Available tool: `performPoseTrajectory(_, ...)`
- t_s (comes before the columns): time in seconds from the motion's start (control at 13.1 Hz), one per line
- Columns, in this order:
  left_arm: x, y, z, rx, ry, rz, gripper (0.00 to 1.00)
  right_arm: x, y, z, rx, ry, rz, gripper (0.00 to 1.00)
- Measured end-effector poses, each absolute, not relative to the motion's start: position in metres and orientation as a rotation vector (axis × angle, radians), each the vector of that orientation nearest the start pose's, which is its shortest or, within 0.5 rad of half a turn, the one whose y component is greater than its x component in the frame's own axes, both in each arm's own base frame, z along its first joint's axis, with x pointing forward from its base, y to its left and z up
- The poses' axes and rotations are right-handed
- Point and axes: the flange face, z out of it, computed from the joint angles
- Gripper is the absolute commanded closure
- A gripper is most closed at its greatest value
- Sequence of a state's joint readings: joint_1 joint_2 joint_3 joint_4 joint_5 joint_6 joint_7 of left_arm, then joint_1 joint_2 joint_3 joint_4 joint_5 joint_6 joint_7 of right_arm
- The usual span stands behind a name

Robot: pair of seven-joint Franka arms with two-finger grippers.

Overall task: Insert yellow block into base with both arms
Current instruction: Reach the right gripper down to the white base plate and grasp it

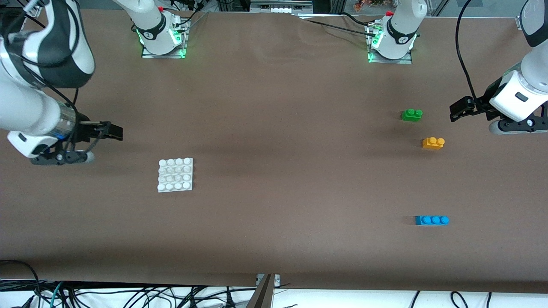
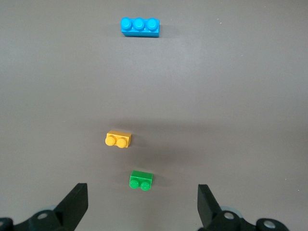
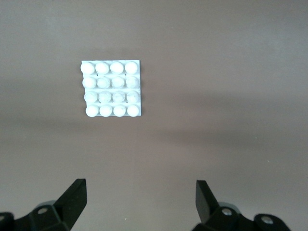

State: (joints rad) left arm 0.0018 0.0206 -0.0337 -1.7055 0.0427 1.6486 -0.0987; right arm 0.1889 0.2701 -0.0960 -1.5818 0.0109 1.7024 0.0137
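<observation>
A: Left wrist view: left gripper [image 2: 140, 204] spread wide, nothing between the fingers [image 2: 74, 202]. Hovering above bare table [image 1: 274, 107] at the left arm's end.

B: Past the fingertips?

A: Green brick [image 2: 141, 180] closest, then yellow block [image 2: 118, 139], then blue brick [image 2: 140, 27]. All studs up, all apart from one another.

B: Front view?

A: Yellow block [image 1: 433, 143] resting on the table, between green brick [image 1: 412, 114] and blue brick [image 1: 432, 220], blue nearest the camera.

B: Right side?

A: Right gripper [image 3: 140, 204] likewise parted and empty, moving over the right arm's end. Base [image 3: 111, 89] flat on the table, well apart from the bricks. Nothing seated on its studs.
</observation>
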Motion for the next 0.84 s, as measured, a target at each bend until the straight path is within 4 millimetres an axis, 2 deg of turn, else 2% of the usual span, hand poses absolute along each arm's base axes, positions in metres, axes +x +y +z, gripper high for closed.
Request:
performPoseTrajectory(0.23,0.56,-0.013,0.556,-3.091,-0.096,0.115,0.0,0.643,0.077,0.439,-3.16,-0.146,0.143,0.0)
performPoseTrajectory(0.46,0.561,-0.014,0.557,-3.091,-0.095,0.113,0.0,0.661,0.082,0.374,-3.093,-0.086,0.182,0.0)
performPoseTrajectory(0.61,0.561,-0.014,0.557,-3.091,-0.095,0.112,0.0,0.667,0.084,0.337,-3.075,-0.061,0.208,0.0)
performPoseTrajectory(0.84,0.561,-0.014,0.557,-3.092,-0.095,0.112,0.0,0.671,0.083,0.307,-3.074,-0.042,0.207,0.01)
